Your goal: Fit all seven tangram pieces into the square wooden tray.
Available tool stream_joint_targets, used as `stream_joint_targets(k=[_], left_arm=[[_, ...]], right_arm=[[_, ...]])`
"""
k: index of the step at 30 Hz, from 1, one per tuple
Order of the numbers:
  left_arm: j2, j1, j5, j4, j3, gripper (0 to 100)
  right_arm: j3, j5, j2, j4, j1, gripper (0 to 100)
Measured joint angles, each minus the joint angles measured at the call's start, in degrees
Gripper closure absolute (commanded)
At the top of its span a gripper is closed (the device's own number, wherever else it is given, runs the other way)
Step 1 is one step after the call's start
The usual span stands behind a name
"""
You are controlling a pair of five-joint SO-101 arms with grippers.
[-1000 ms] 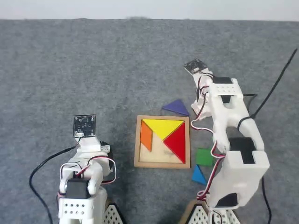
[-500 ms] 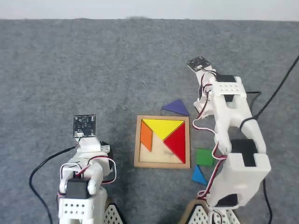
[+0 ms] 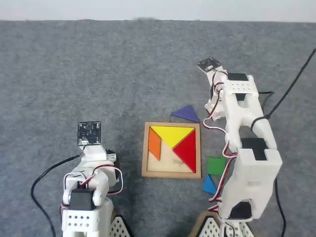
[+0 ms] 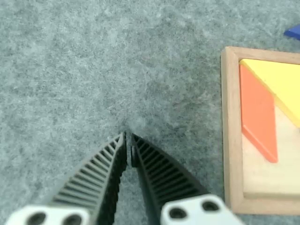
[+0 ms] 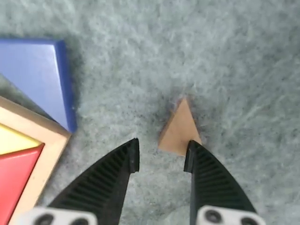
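Currently my right end effector (image 5: 161,153) hangs released at the tan triangle (image 5: 179,129); I judge it light, rigid, thin: pinch its side edges.

I can read no text, number, label or sign from any of my cameras. If anything is printed on the dark circuit board (image 3: 89,133) on one arm's wrist, it is too small for me to make out.
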Motion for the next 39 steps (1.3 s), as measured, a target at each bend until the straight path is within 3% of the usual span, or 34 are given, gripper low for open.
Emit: stream_joint_targets(k=[4,12,20,28,39], left_arm=[[0.0,0.0,0.0,0.0,0.0,99],[0.0,0.0,0.0,0.0,0.0,99],[0.0,0.0,0.0,0.0,0.0,99],[0.0,0.0,0.0,0.0,0.0,99],[0.0,0.0,0.0,0.0,0.0,99]], right_arm=[[-0.18,0.09,0.0,1.41,0.44,95.0],[2.2,0.0,-0.09,5.63,-2.99,95.5],[22.77,-3.69,-15.74,-0.09,-10.99,95.0],[30.51,-11.52,-32.62,0.35,-13.1,78.8],[30.59,-9.67,-24.18,-6.59,-15.65,76.4]])
